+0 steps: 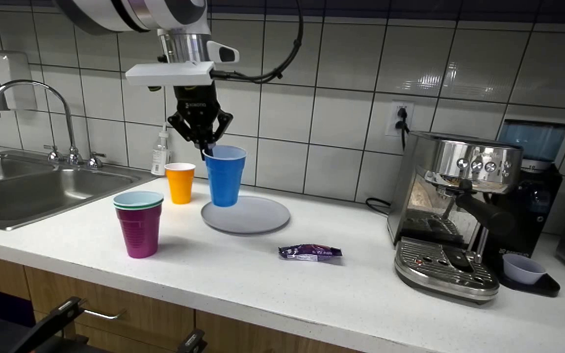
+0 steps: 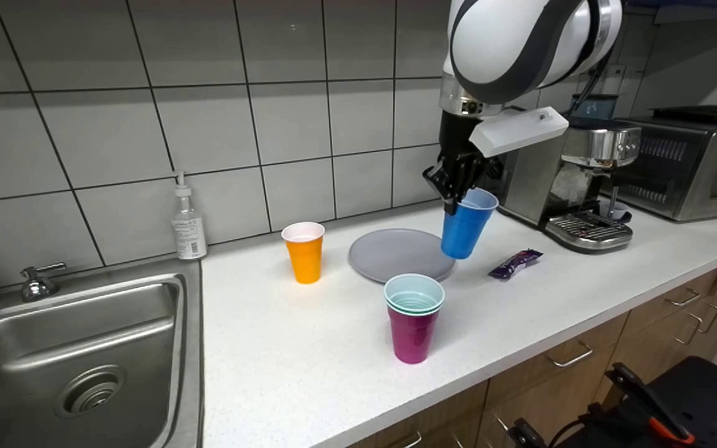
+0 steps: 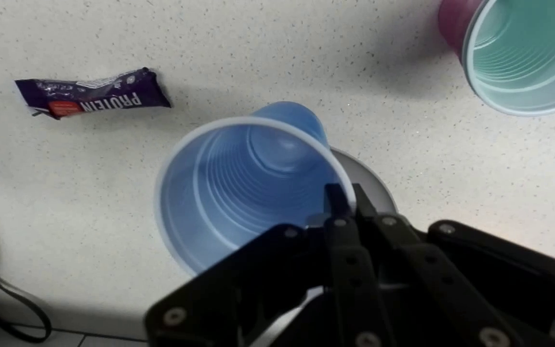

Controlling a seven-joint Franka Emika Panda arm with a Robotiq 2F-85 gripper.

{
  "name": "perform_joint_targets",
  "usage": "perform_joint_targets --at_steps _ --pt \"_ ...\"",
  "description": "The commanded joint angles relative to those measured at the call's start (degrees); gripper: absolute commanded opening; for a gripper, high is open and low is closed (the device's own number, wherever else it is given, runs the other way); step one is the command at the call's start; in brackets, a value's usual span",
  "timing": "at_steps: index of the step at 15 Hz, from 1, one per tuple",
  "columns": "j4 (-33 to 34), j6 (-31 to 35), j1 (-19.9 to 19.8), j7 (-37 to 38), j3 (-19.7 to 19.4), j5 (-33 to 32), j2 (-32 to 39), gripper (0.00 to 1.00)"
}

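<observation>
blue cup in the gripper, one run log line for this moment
gripper: pinching blue cup at its rim | blue cup: tilted, held above counter | nearby: gray plate, purple packet, orange cup, maroon cup

We see the cup (image 2: 468, 230), blue, paler and ribbed inside, tapering toward its base, tilted with its mouth upward, held above the tabletop (image 2: 284, 354) by its pale rim, on which the gripper (image 3: 348, 192) is clamped.

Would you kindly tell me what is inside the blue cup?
In the wrist view, the blue cup shows ribbed inner wall and part of its bottom; one finger of the gripper sits inside. The wall behind the gripper is covered and cannot be seen.
</observation>
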Motion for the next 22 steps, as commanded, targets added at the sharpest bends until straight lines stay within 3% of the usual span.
perform_joint_targets --at_steps 1,8,14,22 --pt "-2.63 -2.37 1.15 -3.38 1.18 1.98 -5.48 0.01" --pt "-2.25 -6.22 3.94 -7.29 1.87 3.13 -8.26 0.01" --pt "-1.38 -10.35 7.19 -12.04 1.64 8.07 -8.73 0.01" --pt "-1.66 -12.25 9.05 -13.57 2.84 8.45 -11.35 0.01"
